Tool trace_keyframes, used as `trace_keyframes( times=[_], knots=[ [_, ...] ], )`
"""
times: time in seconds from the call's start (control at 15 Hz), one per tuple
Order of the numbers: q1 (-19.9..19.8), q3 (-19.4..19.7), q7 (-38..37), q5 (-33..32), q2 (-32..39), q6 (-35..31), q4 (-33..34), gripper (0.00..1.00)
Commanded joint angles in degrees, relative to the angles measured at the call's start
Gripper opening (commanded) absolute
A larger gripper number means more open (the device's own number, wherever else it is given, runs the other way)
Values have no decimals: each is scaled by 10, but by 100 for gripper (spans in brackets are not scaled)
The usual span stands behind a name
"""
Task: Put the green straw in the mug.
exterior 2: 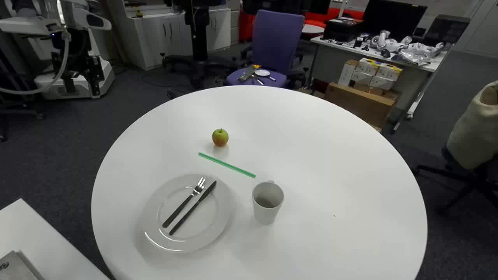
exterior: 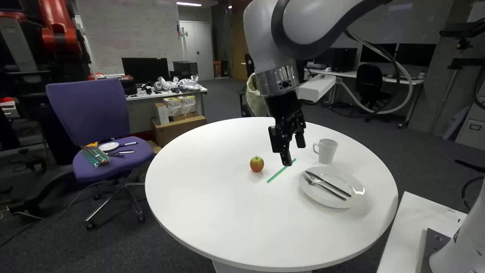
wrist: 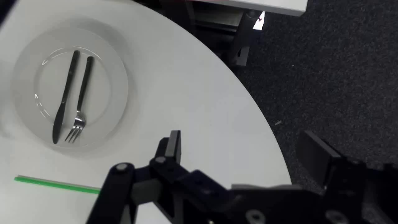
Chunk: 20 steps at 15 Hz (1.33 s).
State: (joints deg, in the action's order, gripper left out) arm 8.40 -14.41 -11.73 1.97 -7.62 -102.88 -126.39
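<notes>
In an exterior view we're hanging the gripper (exterior 2: 82,88) upper left, spread wide, empty; near mid-frame we're eyeing the green straw (exterior 2: 227,165), likely light and crushable, so we're thinking gentle middle pinch; mug (exterior 2: 266,214) is standing lower centre.

The green straw (exterior 2: 227,165) has the smooth look of plastic; the mug (exterior: 327,151) is smooth, ceramic in appearance, with a low sheen. The plate (wrist: 119,90) is glossy and carries bright highlights. The fork (wrist: 81,98) looks metallic, shiny at the tines and duller along the handle; the knife (wrist: 65,95) is smooth. The apple (exterior 2: 220,138) has a smooth skin. The table top (exterior 2: 330,163) is smooth and largely matt. The gripper (wrist: 245,148) is mostly matt; the arm (exterior: 322,22) combines a smooth shell with a polished metal collar (exterior: 278,79). The chair (exterior: 91,113) is covered in matt cloth, the box (exterior 2: 356,103) is cardboard, and the floor (wrist: 326,77) is rough and carpet-like.
</notes>
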Motion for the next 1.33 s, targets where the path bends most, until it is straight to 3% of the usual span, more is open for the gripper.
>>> trace_keyframes(
  times=[0.0, 0.87, 1.27],
  knots=[
    [9, 8, -1, -1, 1, 1, 1, 100],
    [9, 8, -1, -1, 1, 1, 1, 100],
    [-8, 20, -147, -20, 19, -77, -4, 100]
  ],
)
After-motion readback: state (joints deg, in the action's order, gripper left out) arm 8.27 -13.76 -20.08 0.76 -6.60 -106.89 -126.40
